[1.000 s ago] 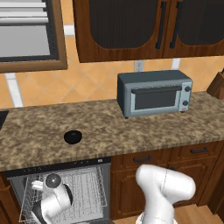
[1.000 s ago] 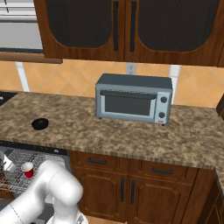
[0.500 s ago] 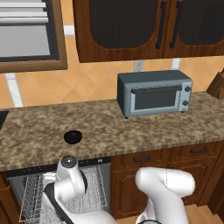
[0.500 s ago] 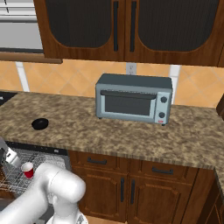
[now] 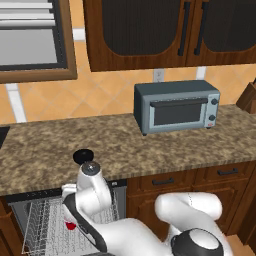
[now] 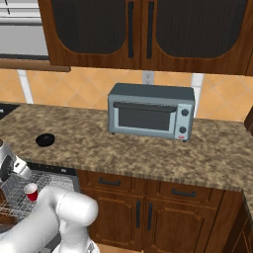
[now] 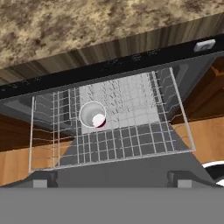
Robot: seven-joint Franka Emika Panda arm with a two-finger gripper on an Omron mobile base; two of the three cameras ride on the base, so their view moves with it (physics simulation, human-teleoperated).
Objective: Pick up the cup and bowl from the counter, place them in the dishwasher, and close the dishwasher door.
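The red cup (image 7: 92, 114) stands upright in the white wire rack (image 7: 144, 131) of the open dishwasher (image 5: 30, 200), also seen as the cup (image 6: 31, 191) and the cup (image 5: 71, 226). My gripper (image 7: 112, 181) hangs open above the rack with nothing between its fingers, well clear of the cup. The black bowl (image 5: 83, 156) sits on the granite counter (image 5: 150, 145) near its front edge, just above the dishwasher; it is the bowl (image 6: 45, 140) from the other side. The dishwasher door (image 7: 113, 168) lies folded down below the rack.
A grey-blue toaster oven (image 5: 177, 106) stands at the back of the counter to the right. Dark wooden cabinets (image 6: 148, 207) flank the dishwasher on the right, and upper cabinets (image 5: 150, 30) hang above. The counter's thick edge (image 7: 109, 48) overhangs the rack.
My hand has risen from low over the rack up to the height of the counter's edge, a little to the right. The cup stayed in the rack; the jaws stayed open.
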